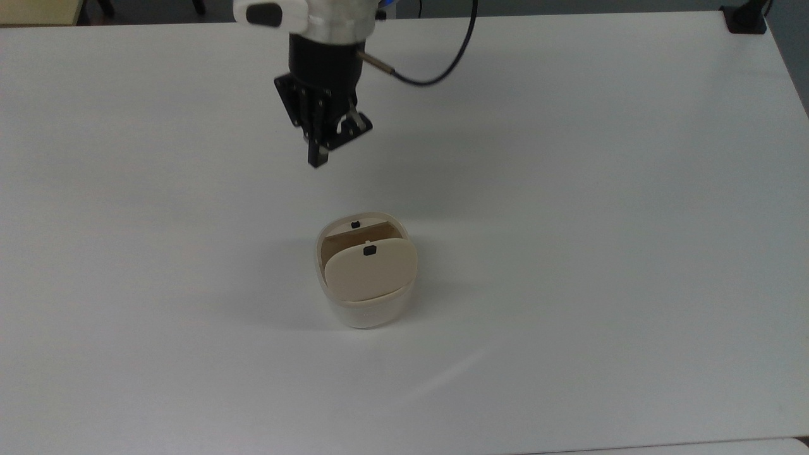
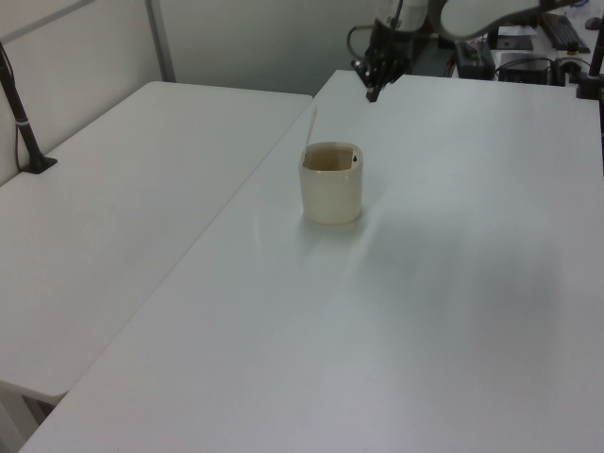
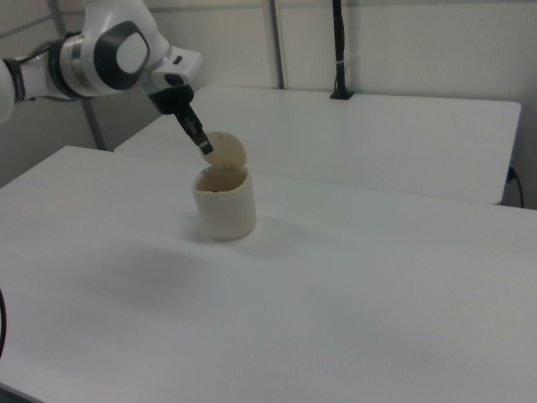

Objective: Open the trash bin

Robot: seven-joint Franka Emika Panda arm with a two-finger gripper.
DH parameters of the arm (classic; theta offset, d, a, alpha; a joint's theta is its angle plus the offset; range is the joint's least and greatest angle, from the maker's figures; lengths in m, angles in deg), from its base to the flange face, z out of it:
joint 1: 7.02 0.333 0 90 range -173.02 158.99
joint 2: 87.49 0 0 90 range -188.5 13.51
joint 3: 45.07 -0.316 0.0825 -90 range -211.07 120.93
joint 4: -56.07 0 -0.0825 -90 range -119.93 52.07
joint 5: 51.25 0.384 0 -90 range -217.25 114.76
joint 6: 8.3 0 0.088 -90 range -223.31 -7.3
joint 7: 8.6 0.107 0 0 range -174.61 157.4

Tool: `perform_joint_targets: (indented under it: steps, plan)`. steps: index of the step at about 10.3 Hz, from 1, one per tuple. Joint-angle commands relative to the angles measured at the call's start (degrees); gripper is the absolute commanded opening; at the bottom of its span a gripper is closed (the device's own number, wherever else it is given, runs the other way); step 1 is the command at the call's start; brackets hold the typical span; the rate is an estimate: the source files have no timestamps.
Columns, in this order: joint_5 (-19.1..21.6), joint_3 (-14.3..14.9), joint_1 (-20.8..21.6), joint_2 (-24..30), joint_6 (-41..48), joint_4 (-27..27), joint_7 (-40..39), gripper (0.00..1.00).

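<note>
Gripper (image 1: 318,158) fingers pressed together, raised clear at 11 o'clock of the trash bin (image 1: 365,303), beige lid (image 1: 370,270) standing open, white table (image 1: 600,221).

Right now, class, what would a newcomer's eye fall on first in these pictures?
First, the trash bin alone mid-table, its beige lid sprung up and standing open. Next, the black gripper hanging in the air beyond it, toward the top view's upper edge, touching nothing.
</note>
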Motion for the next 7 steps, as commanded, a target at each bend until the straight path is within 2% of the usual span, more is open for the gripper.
perform_joint_targets:
  steps: [1,4,5,7]
  plan:
    - [6.8,-0.1,-2.2,9.1,7.1,-4.8,-12.6,0.03]
    - [8.4,0.0,-3.6,13.2,10.4,-6.6,-22.4,0.64]
    - [8.6,0.0,-3.8,13.8,11.7,-6.6,-25.7,1.0]
    - [8.6,0.0,-4.0,14.7,13.9,-6.6,-32.9,1.0]
